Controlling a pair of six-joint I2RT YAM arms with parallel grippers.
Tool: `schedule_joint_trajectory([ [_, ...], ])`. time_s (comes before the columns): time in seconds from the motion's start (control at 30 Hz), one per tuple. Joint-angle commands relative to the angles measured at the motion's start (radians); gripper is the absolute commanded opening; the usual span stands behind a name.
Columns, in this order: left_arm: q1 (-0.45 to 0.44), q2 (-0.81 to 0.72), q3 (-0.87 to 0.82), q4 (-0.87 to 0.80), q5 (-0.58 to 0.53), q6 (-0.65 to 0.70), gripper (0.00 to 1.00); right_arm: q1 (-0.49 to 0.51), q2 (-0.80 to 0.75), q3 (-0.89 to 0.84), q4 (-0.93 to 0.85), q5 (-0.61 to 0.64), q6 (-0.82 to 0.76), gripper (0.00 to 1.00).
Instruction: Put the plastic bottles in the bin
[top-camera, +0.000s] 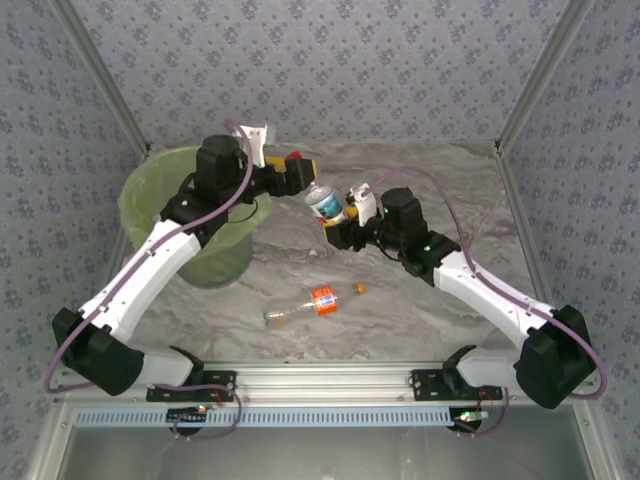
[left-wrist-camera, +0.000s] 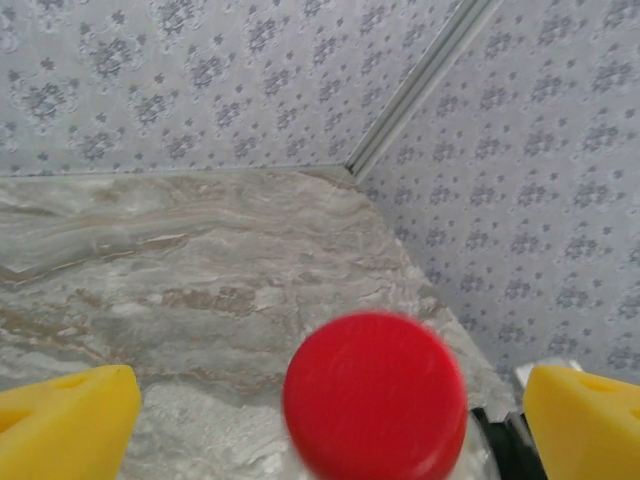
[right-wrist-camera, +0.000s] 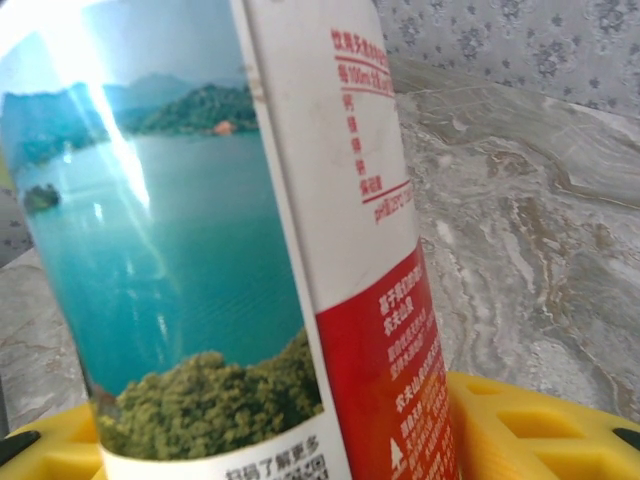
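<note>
Lining the bin (top-camera: 140, 205): a pale green, translucent bag. The bin stands at the far left of the marble-patterned table (top-camera: 440, 300), and my left arm passes over its rim.
Left claw (top-camera: 303, 178): just right of the bin, beyond its rim and above the table, pointing away from the bin toward the raised bottle. The jaws are spread wide and grip nothing.
Left claw, wrist view (left-wrist-camera: 330, 410): a yellow fingertip (left-wrist-camera: 65, 425) sits at each lower corner. A blurred red cap (left-wrist-camera: 375, 395) sits in the gap between them, apart from both.
Raised bottle (top-camera: 326, 204): right of the bin and outside it, lifted off the table, tilted with its upper end toward the bin.
Raised bottle, close up (right-wrist-camera: 250, 250): the label shows a blue lake and green hills beside a white-and-red panel of small print.
Right claw (top-camera: 338, 228): farther right of the bin, clamped on the lower part of the raised bottle. My yellow pads (right-wrist-camera: 540, 430) lie against its sides.
Lying bottle (top-camera: 315, 302): on the table, right of the bin and nearer my bases than the bin is. It lies on its side, clear with an orange label, its cap end pointing away from the bin. Neither claw touches it.
Walls (top-camera: 330, 60): grey floral paper rises behind the bin.
</note>
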Motion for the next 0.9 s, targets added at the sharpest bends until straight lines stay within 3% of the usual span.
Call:
schedule_joint_trajectory([
  [0.0,-0.004,0.007,0.003,0.077,0.048,-0.026,0.89,0.015,-0.004,0.043,0.011,-0.016,0.000,0.38],
  [0.1,-0.003,0.022,0.010,0.070,0.041,-0.034,0.72,0.024,-0.005,0.046,0.017,-0.022,0.000,0.39],
  [0.33,-0.003,0.035,0.025,0.062,0.063,-0.039,0.42,0.038,-0.002,0.047,0.018,-0.016,-0.004,0.42],
  [0.57,-0.003,0.028,0.024,0.067,0.063,-0.030,0.25,0.035,-0.005,0.041,-0.003,-0.025,-0.017,0.51],
  [0.87,0.004,-0.001,0.032,0.030,-0.012,-0.014,0.05,0.014,-0.069,0.012,-0.016,-0.006,-0.043,0.79],
])
